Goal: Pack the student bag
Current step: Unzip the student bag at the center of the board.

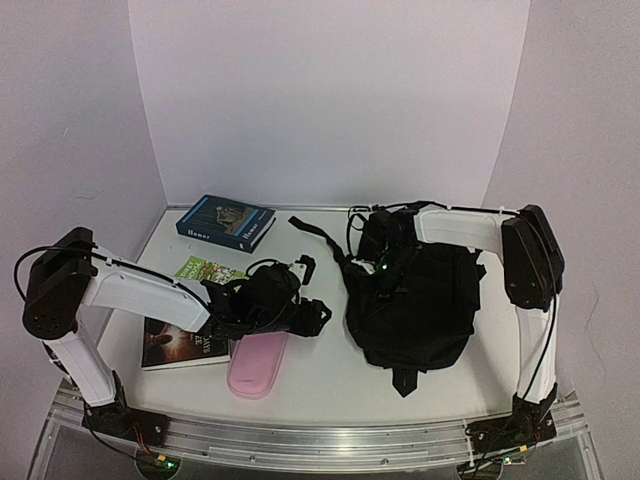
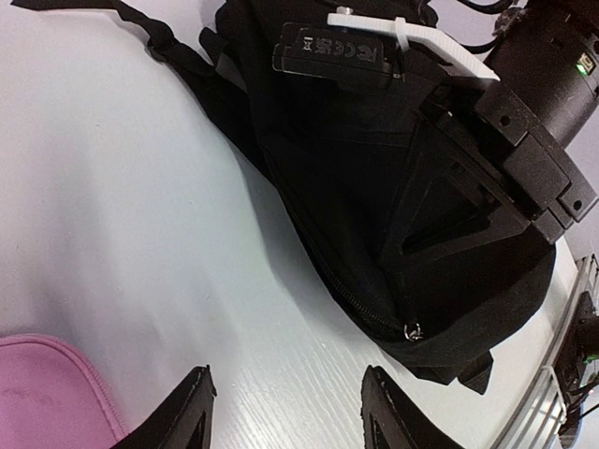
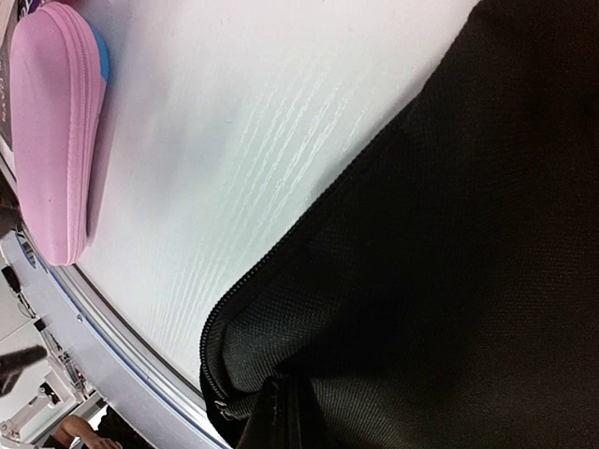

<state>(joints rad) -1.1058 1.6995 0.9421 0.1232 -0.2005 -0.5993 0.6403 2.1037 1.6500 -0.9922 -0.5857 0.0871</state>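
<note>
The student bag (image 1: 420, 310) is a soft black backpack lying flat on the right half of the table, with straps trailing toward the back. My right gripper (image 1: 385, 270) reaches down onto its upper left part. In the right wrist view its fingers (image 3: 285, 388) are shut, pinching a fold of the bag's fabric (image 3: 468, 234) beside the zip (image 3: 220, 407). My left gripper (image 2: 285, 379) hovers open over bare table left of the bag (image 2: 356, 187), with nothing between its fingers. The zip puller (image 2: 412, 329) lies just ahead of it.
A pink pencil case (image 1: 257, 365) lies at the front, under and beside the left gripper (image 1: 318, 318). A blue book (image 1: 226, 221) sits at the back left, with a green booklet (image 1: 208, 269) and a dark book (image 1: 180, 345) under the left arm.
</note>
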